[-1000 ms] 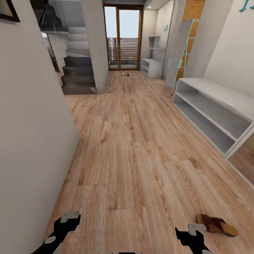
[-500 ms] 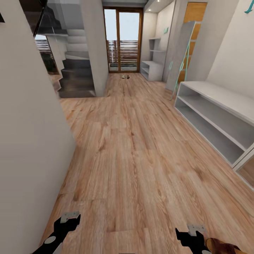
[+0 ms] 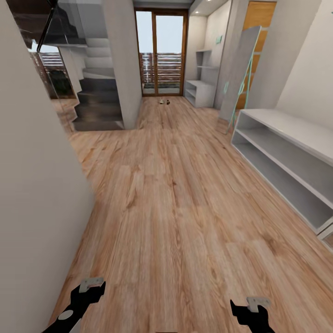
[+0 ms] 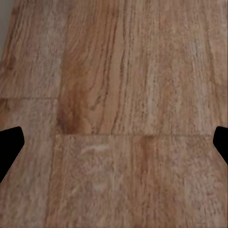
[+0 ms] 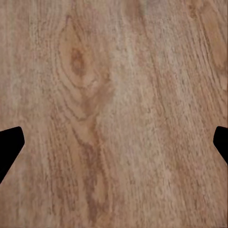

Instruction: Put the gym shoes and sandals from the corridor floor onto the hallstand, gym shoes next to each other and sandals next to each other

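Far down the corridor floor (image 3: 175,194), near the glass door, lie two small shoe-like things (image 3: 164,101), one pale and one dark, too small to tell as gym shoes or sandals. A light grey hallstand (image 3: 200,90) with a bench and two staggered shelves above it stands at the far right by that door. My left gripper (image 3: 90,289) and right gripper (image 3: 252,307) hang low over bare planks, both open and holding nothing. The left wrist view has the left gripper (image 4: 114,142) spread wide over wood. The right gripper (image 5: 114,142) stands the same way in the right wrist view.
A long grey low rack (image 3: 286,152) with two open shelves runs along the right wall. A white wall (image 3: 37,185) closes in on my left. Dark stairs (image 3: 97,106) rise at the far left, and a grey panel (image 3: 240,69) leans against the right wall.
The whole view has shifted forward along the corridor. A brown sandal that lay by my right gripper has slid out of the picture's lower edge. Both grippers keep their pose.
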Robot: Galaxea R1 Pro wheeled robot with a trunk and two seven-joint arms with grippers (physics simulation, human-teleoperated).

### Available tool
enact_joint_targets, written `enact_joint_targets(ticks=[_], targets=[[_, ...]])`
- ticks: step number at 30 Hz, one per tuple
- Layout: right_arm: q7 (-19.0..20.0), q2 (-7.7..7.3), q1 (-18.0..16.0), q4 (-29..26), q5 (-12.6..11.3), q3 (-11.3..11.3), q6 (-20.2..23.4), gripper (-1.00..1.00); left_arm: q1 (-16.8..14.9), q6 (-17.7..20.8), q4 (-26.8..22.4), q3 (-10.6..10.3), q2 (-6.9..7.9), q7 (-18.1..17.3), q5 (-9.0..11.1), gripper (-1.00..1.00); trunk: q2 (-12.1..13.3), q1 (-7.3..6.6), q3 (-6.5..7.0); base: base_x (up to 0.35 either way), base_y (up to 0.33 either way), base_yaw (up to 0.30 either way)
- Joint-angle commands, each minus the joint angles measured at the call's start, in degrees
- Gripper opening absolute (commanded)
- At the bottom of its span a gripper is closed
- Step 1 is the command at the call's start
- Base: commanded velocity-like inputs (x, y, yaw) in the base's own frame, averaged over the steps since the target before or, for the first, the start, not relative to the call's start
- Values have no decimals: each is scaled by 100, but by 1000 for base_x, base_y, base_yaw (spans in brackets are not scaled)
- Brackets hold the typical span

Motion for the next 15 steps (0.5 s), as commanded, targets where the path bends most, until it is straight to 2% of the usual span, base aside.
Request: enact_joint_targets(ticks=[1, 3, 7, 9, 10, 15], targets=[[-2, -1, -2, 23, -46, 9, -69, 100, -2, -24, 7, -1, 0, -8, 43, 100, -1, 2, -4, 337, 0, 0], [-2, -1, -1, 68, -46, 9, -182, 100, -1, -58, 11, -1, -2, -8, 41, 100, -1, 2, -4, 337, 0, 0], [0, -1, -2, 374, -47, 9, -880, 100, 0, -367, 136, -3, -11, -8, 29, 100, -1, 2, -4, 337, 0, 0], [2, -1, -2, 427, -47, 9, -1004, 100, 0, -410, 175, -4, -12, -8, 26, 100, -1, 2, -4, 337, 0, 0], [4, 1, -1, 529, -47, 9, -1228, 100, 1, -472, 244, -6, -14, -8, 21, 100, -1, 2, -4, 337, 0, 0], [16, 5, -2, 676, -47, 14, -1529, 100, 1, -541, 321, -8, -16, -8, 15, 100, -1, 2, -4, 337, 0, 0]])
